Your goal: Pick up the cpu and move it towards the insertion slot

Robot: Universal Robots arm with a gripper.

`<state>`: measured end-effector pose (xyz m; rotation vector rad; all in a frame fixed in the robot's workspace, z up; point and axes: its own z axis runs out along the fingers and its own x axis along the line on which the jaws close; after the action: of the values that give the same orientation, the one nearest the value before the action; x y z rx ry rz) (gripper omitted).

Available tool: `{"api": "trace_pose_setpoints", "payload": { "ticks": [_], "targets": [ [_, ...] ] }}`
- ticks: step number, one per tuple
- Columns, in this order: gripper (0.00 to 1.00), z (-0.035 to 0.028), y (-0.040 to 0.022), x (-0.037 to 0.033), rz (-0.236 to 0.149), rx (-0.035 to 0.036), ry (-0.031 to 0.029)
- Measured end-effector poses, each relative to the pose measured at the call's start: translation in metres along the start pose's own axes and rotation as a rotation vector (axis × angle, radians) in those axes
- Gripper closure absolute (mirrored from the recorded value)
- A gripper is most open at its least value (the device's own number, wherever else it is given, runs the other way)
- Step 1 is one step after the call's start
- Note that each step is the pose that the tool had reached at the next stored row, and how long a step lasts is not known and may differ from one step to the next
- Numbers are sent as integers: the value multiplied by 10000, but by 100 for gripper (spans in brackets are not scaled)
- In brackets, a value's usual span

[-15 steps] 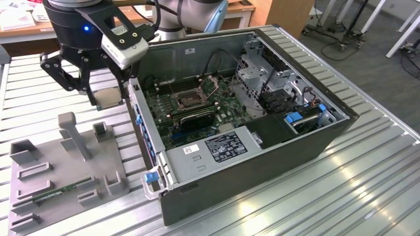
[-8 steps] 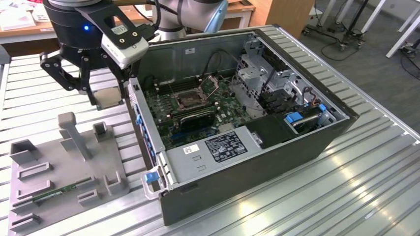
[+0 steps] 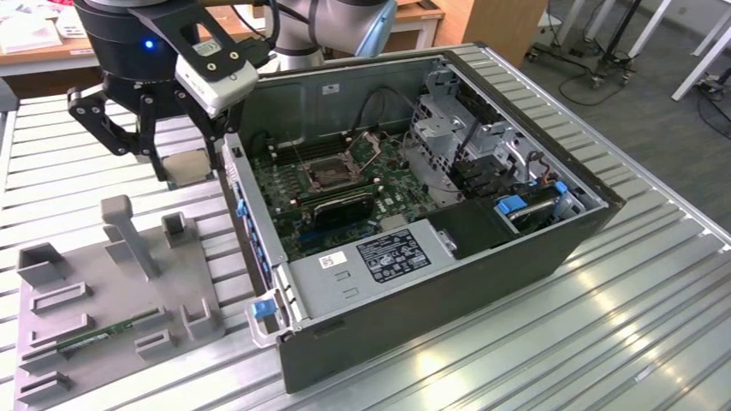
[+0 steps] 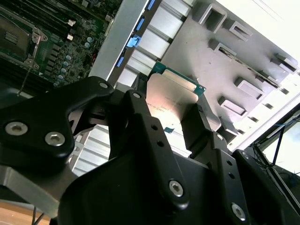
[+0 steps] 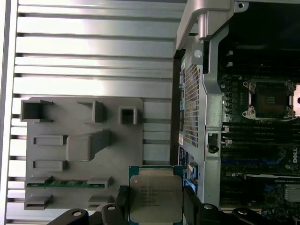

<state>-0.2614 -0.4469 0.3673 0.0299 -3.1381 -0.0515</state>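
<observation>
We have the cpu point(image 5: 156, 194) clamped between the gripper point(image 3: 183, 163) fingers, lifted clear above the ribbed table point(image 3: 639, 291), beside the open computer case point(image 3: 457, 223) on the exterior view's left. In both wrist views the chip lies flat, metal lid facing the first wrist camera, edges square to the fingers point(image 4: 143, 136). We see the insertion slot point(image 3: 331, 174) well apart, inside the case.

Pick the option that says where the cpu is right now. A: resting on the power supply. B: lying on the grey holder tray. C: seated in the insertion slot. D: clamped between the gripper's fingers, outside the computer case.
D: the first wrist view shows the cpu clamped by the gripper beside the computer case, with the insertion slot bare.
</observation>
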Motion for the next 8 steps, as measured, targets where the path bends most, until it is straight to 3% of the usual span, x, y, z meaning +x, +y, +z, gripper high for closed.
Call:
{"api": "trace_pose_setpoints", "payload": {
  "ticks": [8],
  "targets": [
    [46, -1, -1, -43, 0, 1, 2]
  ]
}}
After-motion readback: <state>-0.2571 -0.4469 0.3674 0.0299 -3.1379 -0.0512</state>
